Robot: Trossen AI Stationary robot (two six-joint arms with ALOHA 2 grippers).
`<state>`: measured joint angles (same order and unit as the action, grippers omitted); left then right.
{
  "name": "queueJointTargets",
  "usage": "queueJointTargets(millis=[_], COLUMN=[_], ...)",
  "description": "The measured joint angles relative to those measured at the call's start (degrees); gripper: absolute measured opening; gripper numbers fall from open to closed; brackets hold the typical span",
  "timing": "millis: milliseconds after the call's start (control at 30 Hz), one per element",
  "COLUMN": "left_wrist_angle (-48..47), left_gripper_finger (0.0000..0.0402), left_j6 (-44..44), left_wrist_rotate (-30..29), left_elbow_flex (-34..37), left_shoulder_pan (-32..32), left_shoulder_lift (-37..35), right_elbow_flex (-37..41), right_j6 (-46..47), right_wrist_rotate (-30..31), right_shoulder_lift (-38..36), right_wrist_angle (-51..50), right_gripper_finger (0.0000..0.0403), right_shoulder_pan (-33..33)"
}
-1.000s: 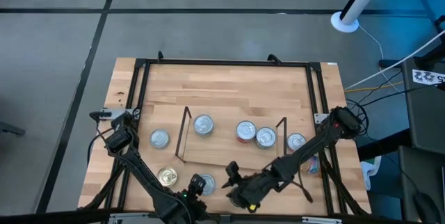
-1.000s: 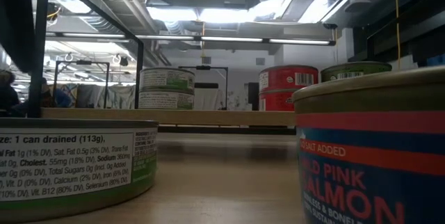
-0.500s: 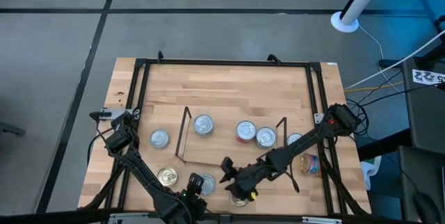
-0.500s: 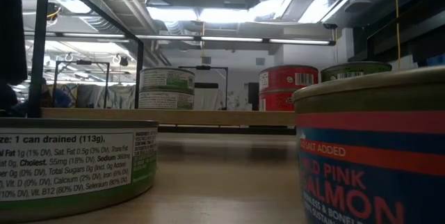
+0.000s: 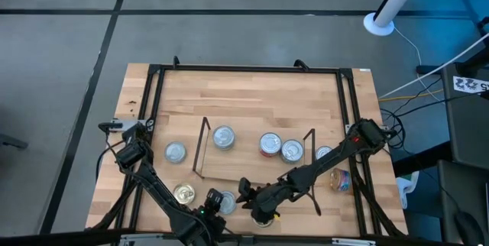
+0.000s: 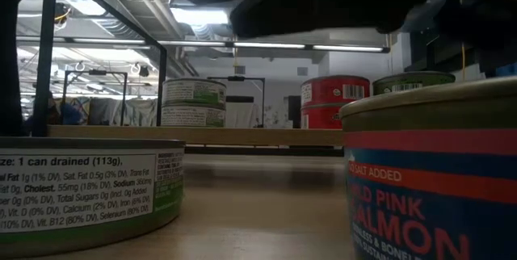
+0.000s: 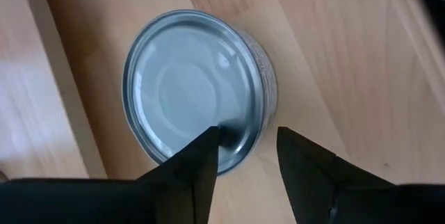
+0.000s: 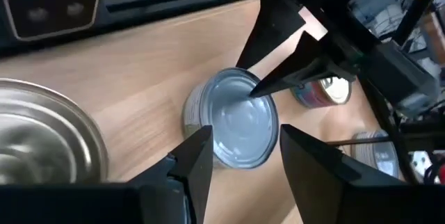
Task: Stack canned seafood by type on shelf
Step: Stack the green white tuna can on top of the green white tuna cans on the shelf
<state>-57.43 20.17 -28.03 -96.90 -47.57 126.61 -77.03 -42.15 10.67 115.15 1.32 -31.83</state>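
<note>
A silver-topped tin point(image 7: 195, 92) stands on the tabletop near the front edge, in front of the shelf point(image 5: 256, 168). My left gripper point(image 7: 247, 140) is above it, pointing steeply down and open; one finger is over the lid and the other is outside the wall. My right gripper point(image 8: 243, 140) is open just to the right of the same tin point(image 8: 233, 123) and holds nothing. On the shelf stand three stacks of tins point(image 5: 224, 137), point(image 5: 270, 144), point(image 5: 291, 151). A gold-topped tin point(image 5: 183, 194) rests on the table to the left. My left gripper straddles the tin's rim from above. One fingertip point(image 8: 254, 92) meets or nearly meets the lid just inside the rim point(image 7: 226, 137); I cannot tell if it touches. The other finger point(image 7: 288, 147) stands clear of the side wall. The tin sits flat on the table.
More tins lie on the table: one left of the shelf point(image 5: 176, 153), two to its right point(image 5: 325, 154), point(image 5: 340, 179), and a salmon tin point(image 6: 428, 179) at the front edge. The shelf's black wire uprights point(image 5: 202, 147), point(image 5: 312, 150) and the table's black frame point(image 5: 244, 68) stand nearby.
My right gripper has come down and toward the table's left, closer to the silver tin and my left gripper, and it has rolled about its own axis. Its arm now darkens the top of the low view. The tins have stayed where they were.
</note>
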Motion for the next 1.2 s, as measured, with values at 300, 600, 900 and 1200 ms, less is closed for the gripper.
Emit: queueJointTargets(millis=[300, 600, 900, 1200], left_wrist_angle=[0.97, 1.18, 1.22, 1.20], left_gripper_finger=[0.0104, 0.0045, 0.0003, 0.0000], left_j6=[-0.45, -2.09, -0.73, 1.54], left_wrist_rotate=[-0.35, -0.86, -0.98, -1.43], left_elbow_flex=[0.00, -0.02, -0.04, -0.16], left_shoulder_pan=[0.50, 0.93, 0.94, 0.92], left_shoulder_lift=[0.00, -0.02, -0.11, -0.11], right_elbow_flex=[-0.02, -0.02, -0.02, -0.02], right_j6=[-9.15, -9.64, -11.76, -13.77], right_wrist_rotate=[5.28, 6.95, 10.11, 10.36], right_shoulder_lift=[4.24, 5.10, 5.10, 5.06], right_wrist_angle=[1.99, 1.89, 1.64, 0.19], right_gripper_finger=[0.0168, 0.0168, 0.0168, 0.0168], right_shoulder_pan=[0.00, 0.00, 0.01, 0.00])
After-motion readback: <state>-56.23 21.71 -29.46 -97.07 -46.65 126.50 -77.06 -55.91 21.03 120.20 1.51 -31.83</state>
